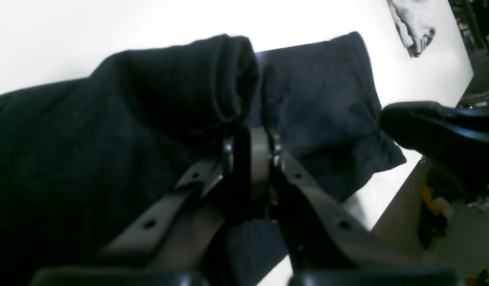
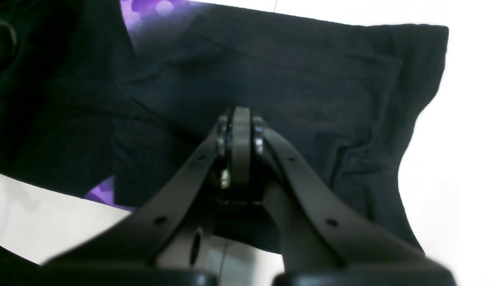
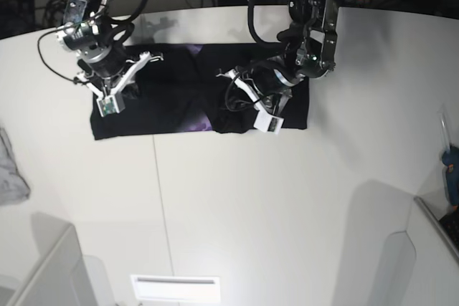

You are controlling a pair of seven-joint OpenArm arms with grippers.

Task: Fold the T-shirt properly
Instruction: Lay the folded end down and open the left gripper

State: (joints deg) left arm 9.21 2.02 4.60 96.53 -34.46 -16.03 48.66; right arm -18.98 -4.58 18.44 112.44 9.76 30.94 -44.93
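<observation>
The black T-shirt (image 3: 165,98) lies spread across the far part of the white table (image 3: 251,198), with some purple print (image 2: 149,12) showing at a turned-over edge. My left gripper (image 1: 250,139) is shut on a raised, bunched fold of the T-shirt (image 1: 181,91) near its right end; in the base view this left gripper (image 3: 247,98) sits over the shirt. My right gripper (image 2: 240,119) is shut, its tips well above the flat T-shirt (image 2: 308,79) at the left end. Whether it pinches cloth does not show. In the base view the right gripper (image 3: 118,84) is over the shirt's left part.
A small grey cloth (image 3: 11,170) lies at the table's left edge, also visible as the grey cloth (image 1: 413,28) far off in the left wrist view. The table's edge (image 1: 391,206) runs close beside the shirt. A blue object (image 3: 452,163) sits at the right edge.
</observation>
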